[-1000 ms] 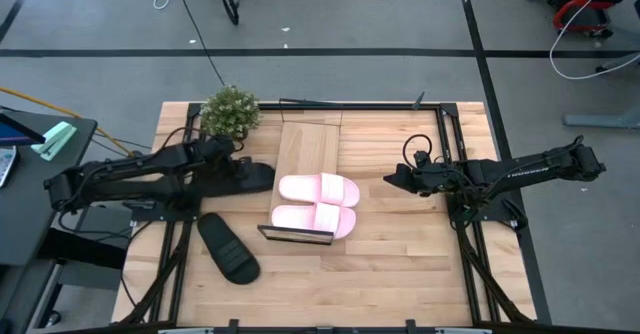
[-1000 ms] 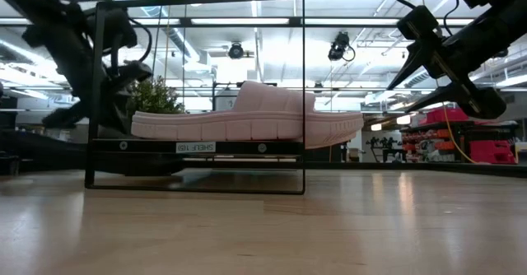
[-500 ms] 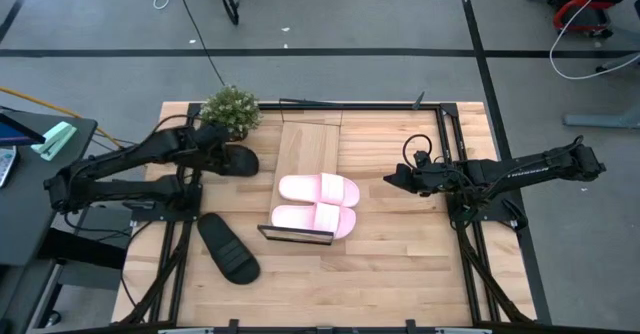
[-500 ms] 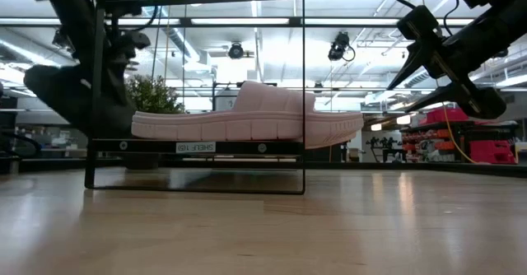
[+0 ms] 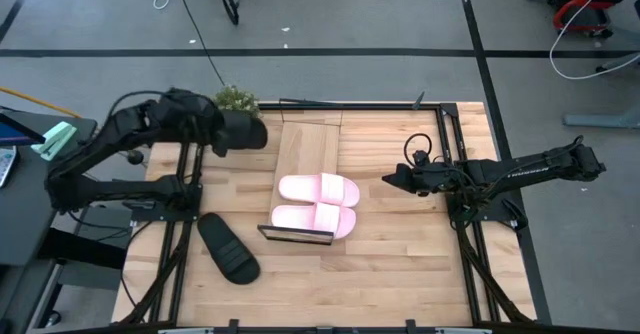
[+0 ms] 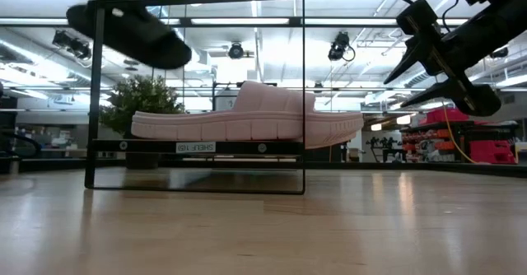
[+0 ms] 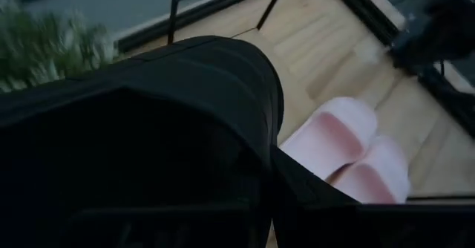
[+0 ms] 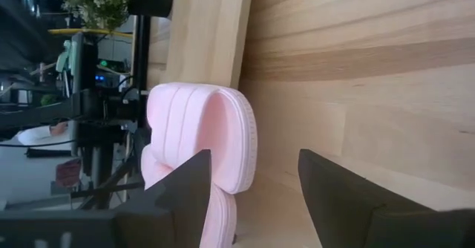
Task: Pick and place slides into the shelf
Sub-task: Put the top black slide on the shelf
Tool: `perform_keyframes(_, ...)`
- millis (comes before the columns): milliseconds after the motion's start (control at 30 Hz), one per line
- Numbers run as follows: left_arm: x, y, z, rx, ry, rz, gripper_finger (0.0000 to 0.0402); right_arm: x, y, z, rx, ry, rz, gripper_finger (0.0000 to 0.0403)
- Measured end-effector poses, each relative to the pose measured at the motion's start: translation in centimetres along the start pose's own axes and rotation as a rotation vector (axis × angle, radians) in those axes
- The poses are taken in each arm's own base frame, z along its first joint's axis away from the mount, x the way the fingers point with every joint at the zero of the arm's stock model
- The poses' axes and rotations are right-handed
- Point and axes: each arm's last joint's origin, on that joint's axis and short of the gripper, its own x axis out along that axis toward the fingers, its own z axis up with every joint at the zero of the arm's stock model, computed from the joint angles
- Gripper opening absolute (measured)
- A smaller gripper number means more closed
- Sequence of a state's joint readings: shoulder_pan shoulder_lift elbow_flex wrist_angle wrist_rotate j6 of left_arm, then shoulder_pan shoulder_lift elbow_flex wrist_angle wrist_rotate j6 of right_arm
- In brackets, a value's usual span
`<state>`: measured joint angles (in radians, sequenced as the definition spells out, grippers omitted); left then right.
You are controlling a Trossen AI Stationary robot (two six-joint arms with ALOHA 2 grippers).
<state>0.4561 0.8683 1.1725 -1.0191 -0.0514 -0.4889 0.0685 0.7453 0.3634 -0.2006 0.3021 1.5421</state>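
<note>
My left gripper [image 5: 207,130] is raised high over the table's far left, shut on a matte black slide [image 5: 240,131] that shows near the top of the low view [image 6: 132,32] and fills the left wrist view [image 7: 185,92]. The second black slide [image 5: 228,247] lies sole-down on the table, near left. Two pale pink slides [image 5: 315,204] sit side by side on the near end of the light-wood shelf [image 5: 308,144]. My right gripper [image 5: 392,177] hovers open just right of the shelf, fingers pointing at the pink slides [image 8: 215,129]. My left gripper holds the black slide by its left end [image 5: 222,131], coming from the table's left. The slide itself hides the fingers in the wrist view, so the kind of hold does not show. The slide is lifted clear, its free end [image 6: 169,57] tilted down toward the shelf.
A small potted plant [image 6: 144,102] stands at the far left corner, right under the raised arm. The shelf's black wire frame end [image 6: 198,94] rises at its near end. Bare plank [image 5: 305,139] lies beyond the pink slides. Open tabletop [image 5: 400,264] spreads near and right.
My left gripper has risen steeply and swung toward the far edge, carrying the black slide up from beside the shelf's left side. The slide went from lying low, through hanging tipped, to held high and nearly level. The right arm kept still.
</note>
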Motion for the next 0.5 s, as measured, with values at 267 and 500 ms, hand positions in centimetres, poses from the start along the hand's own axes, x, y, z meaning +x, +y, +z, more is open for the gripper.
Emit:
perform_keyframes(267, -1.7, -1.1, 2.4, 0.247, 0.067, 0.046, 0.0013, 0.0, 1.0, 0.1, -0.012, -0.005, 0.099, 0.0209)
perform_keyframes(500, 0.0, -2.7, 5.4, 0.467, 0.083, 0.107, 0.0013, -0.2, 1.8, 0.1, -0.023, -0.020, 0.178, 0.0209)
